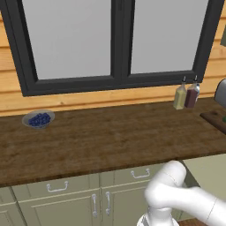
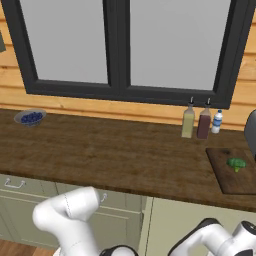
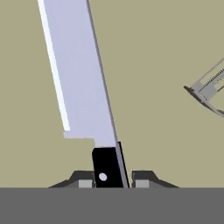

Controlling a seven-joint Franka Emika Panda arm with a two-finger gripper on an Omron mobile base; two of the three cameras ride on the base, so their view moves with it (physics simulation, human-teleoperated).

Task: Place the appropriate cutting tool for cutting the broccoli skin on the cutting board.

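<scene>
Your two-finger dark gripper [image 3: 113, 180] clamped on black handle of broad pale silvery-grey knife [image 3: 81, 74], low over olive surface. Grasp done; carry and placing left. Dark brown wooden cutting board [image 2: 227, 177], broccoli on it, lies far right on worktop.

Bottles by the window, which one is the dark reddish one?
The middle bottle, dark reddish-brown, between the yellowish-green bottle on its left and the small white bottle on its right.

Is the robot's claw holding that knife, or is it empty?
Holding it: in the hand view the knife's black handle sits between the gripper's two fingertips.
</scene>
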